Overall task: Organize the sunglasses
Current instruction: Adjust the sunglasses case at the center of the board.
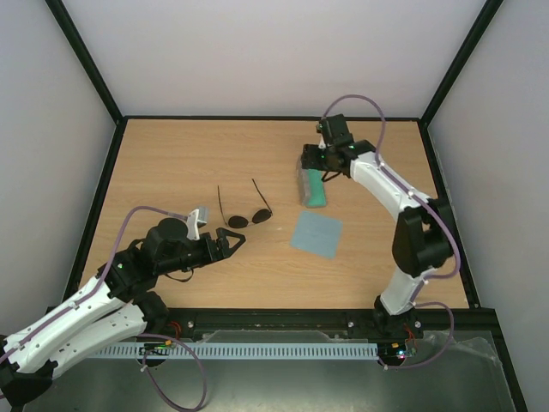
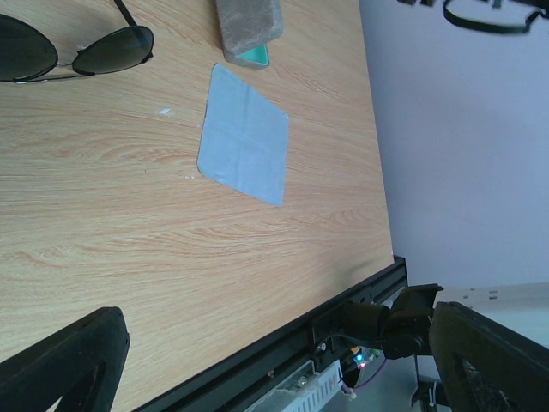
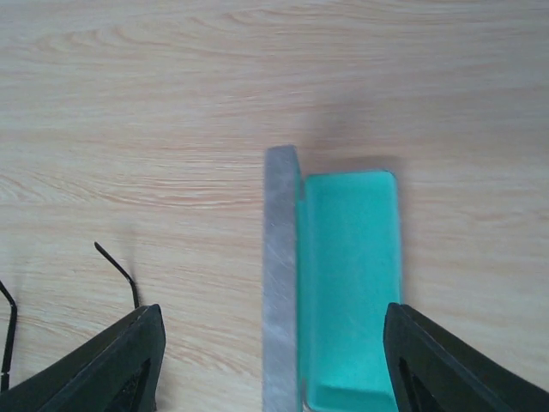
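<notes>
The sunglasses (image 1: 246, 216) lie on the table with temple arms unfolded and pointing away; their lenses show in the left wrist view (image 2: 81, 53), temple tips in the right wrist view (image 3: 120, 270). My left gripper (image 1: 233, 242) is open and empty, just near-left of the sunglasses. The grey case (image 1: 312, 186) lies open, its teal lining (image 3: 350, 283) showing, the lid (image 3: 280, 275) standing on edge. My right gripper (image 1: 326, 168) is open above the case, its fingers (image 3: 129, 360) straddling it without touching.
A flat blue-grey cloth (image 1: 316, 233) lies right of the sunglasses, near the case; it also shows in the left wrist view (image 2: 243, 146). Black frame rails (image 1: 343, 322) run along the table's near edge.
</notes>
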{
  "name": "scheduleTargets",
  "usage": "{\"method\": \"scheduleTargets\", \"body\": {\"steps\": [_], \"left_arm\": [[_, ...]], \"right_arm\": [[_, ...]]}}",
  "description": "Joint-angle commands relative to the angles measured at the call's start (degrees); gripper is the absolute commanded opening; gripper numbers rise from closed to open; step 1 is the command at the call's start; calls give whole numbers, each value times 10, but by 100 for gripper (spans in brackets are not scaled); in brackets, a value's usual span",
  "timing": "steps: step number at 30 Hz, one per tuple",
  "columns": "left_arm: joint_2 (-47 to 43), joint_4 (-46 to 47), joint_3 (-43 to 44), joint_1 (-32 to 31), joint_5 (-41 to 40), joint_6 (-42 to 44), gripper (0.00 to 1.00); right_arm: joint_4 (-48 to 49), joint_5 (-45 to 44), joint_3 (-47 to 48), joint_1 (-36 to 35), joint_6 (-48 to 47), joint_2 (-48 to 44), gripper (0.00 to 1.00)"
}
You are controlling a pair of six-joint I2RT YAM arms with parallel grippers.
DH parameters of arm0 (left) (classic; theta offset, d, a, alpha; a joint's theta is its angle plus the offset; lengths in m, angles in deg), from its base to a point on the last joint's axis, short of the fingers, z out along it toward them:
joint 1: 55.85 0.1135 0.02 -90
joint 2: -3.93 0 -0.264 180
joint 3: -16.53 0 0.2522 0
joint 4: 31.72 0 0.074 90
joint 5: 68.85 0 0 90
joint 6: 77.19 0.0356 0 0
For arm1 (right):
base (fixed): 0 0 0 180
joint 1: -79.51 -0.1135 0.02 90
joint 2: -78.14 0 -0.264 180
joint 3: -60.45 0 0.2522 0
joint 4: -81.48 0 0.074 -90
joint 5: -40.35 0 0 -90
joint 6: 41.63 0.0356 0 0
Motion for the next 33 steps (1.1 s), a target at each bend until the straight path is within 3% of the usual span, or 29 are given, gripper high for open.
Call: {"method": "scheduleTargets", "body": {"steps": [1, 12, 18, 26, 33], "left_arm": [[-4, -4, 7, 3, -4, 4, 99], [-22, -24, 17, 3, -10, 8, 99], [-35, -29, 18, 3, -12, 4, 99], [-56, -39, 21, 3, -14, 3, 99], [-69, -46, 24, 3, -14, 3, 99]], "right_arm": [[-90, 8, 68, -26, -35, 86, 73], [-172, -72, 182, -57, 14, 202, 74], [-202, -59, 206, -57, 35, 228, 58], [-247, -58, 252, -57, 46, 259, 54], [-262, -59, 266, -56, 63, 279, 34]]}}
